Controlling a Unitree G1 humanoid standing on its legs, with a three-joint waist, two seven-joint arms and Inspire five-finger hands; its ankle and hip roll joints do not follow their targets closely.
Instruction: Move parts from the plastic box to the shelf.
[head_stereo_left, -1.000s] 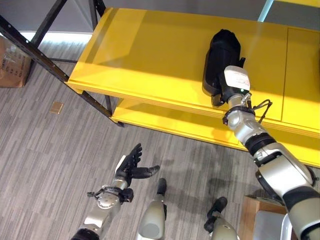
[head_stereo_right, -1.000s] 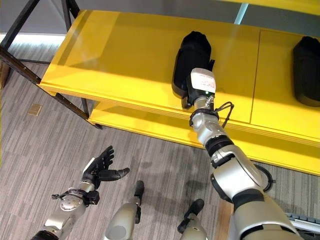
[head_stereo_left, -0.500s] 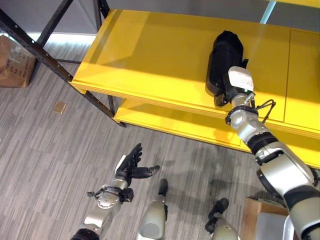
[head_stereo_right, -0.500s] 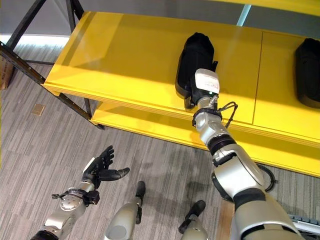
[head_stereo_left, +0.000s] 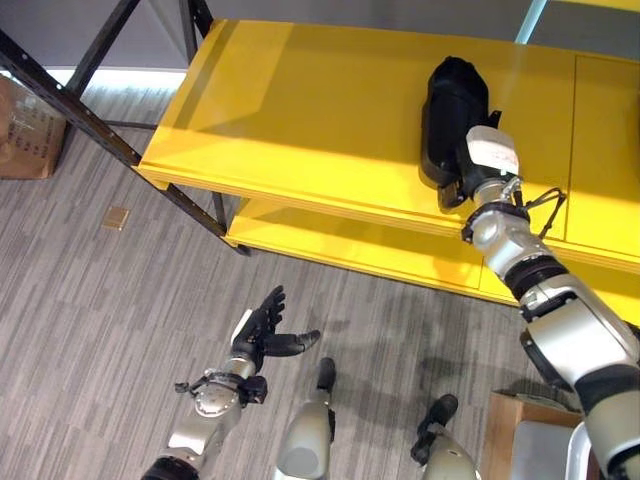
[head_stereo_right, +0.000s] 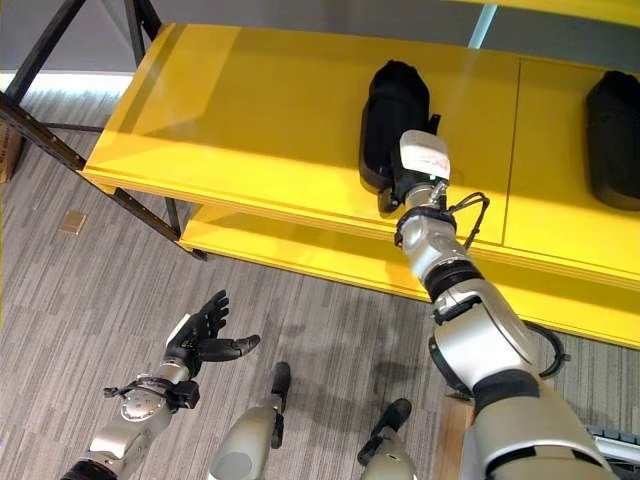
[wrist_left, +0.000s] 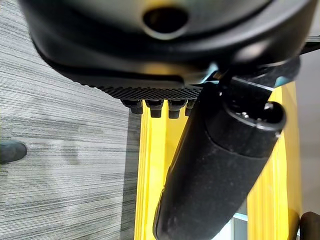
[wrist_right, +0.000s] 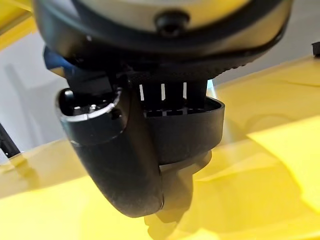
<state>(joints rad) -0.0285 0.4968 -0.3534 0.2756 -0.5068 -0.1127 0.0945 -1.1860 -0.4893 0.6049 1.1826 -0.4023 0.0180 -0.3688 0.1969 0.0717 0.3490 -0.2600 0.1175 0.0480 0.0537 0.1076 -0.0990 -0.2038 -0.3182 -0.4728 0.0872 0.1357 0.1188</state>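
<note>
Right hand is up on the yellow shelf, fingers and thumb curled round the near end of a black part that lies flat on the shelf board and stretches away past the fingertips. Further along beyond that hand's far side, a second black part lies on the same shelf, well apart. Left hand hangs low over the grey floor, fingers spread, holding nothing.

Black part lying on yellow shelf, second part right
</note>
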